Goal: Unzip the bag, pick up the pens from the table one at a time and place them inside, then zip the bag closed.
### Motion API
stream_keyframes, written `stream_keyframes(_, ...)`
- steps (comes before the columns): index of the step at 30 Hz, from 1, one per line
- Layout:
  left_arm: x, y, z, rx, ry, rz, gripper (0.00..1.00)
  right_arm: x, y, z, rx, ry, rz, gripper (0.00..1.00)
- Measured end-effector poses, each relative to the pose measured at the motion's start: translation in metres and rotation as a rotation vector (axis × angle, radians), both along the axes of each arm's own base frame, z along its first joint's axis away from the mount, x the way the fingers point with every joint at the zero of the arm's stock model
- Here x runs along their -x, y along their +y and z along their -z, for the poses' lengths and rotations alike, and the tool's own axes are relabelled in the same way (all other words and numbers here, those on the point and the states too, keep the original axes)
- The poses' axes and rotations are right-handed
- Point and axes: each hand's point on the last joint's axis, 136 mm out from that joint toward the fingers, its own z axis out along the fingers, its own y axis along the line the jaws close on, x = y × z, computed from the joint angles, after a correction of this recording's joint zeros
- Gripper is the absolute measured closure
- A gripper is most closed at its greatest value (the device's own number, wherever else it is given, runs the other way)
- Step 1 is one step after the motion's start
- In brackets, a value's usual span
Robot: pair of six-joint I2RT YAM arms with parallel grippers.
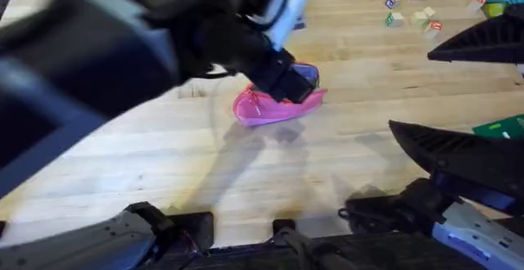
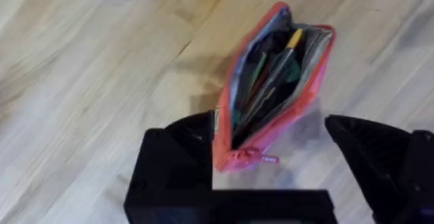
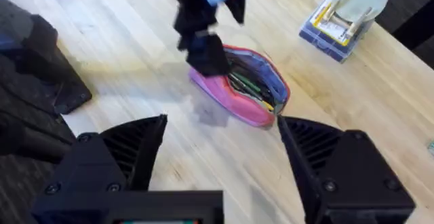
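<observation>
Above the open bag (image 2: pixel 271 95), left end effector (image 2: pixel 271 156).

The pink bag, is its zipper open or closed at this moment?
Open. The bag gapes along its top, and pens show inside it in both wrist views.

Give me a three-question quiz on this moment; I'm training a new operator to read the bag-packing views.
1. True or false: the pink pencil pouch lies zipped shut.
2. Which tool hangs right over the pouch? A) left tool B) right tool
3. Fill in: through the pouch's opening you can see ____ inside.

Key:
1. False; the zipper gapes open, its pull at the end near the left tool.
2. A; its open fingers straddle that end.
3. Pens, among them a yellow-tipped one.
</observation>
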Motion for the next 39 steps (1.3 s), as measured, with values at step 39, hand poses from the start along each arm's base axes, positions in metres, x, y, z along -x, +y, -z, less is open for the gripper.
stream_keyframes(39, 0.002, 0.111, -0.015, -0.222, -0.045, -0.092, 0.007, 0.000, 0.000, 0.000, -0.001, -0.002, 0.000, 0.003)
